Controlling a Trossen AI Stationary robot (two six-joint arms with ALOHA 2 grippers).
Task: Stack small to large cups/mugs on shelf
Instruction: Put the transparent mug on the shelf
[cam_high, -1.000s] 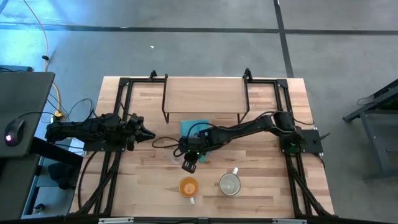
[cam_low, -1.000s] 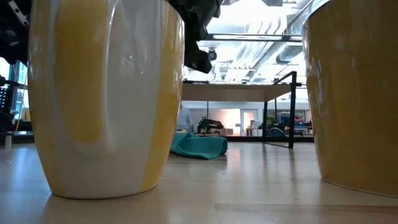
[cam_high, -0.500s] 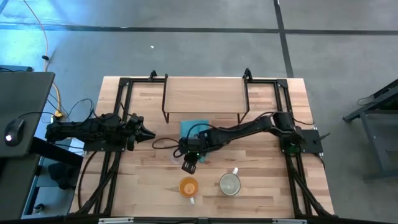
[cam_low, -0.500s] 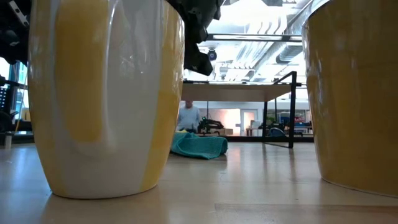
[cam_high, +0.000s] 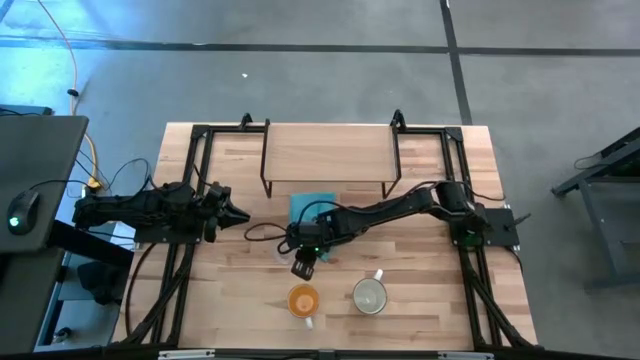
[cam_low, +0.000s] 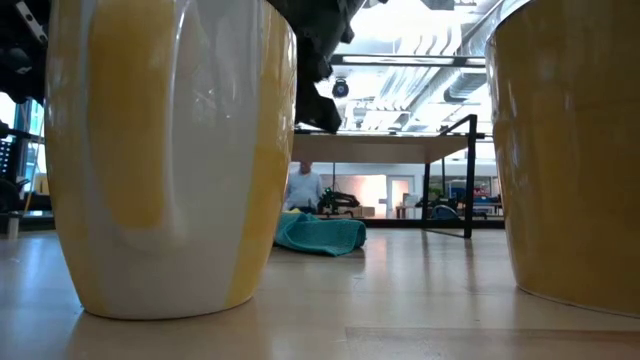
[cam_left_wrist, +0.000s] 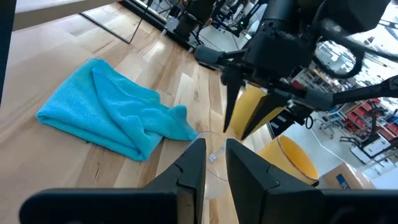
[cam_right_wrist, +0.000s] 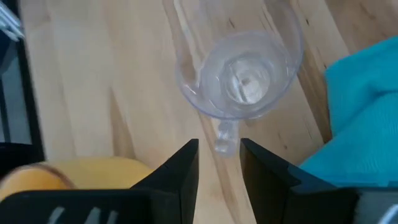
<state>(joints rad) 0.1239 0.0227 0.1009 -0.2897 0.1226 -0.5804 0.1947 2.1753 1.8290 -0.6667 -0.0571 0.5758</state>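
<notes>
Open wood left of the glass cup (cam_right_wrist: 239, 74); blocked by teal cloth (cam_high: 312, 205) behind (orange mug (cam_high: 302, 300) in front).

High view straight down over the whole table (cam_high: 430, 300); low view at tabletop level, right up against two mugs, facing the shelf (cam_low: 400, 146); left wrist view looks across at the blue cloth (cam_left_wrist: 112, 121); right wrist view looks down close on the glass cup (cam_right_wrist: 239, 74); all share the cloth.
</notes>
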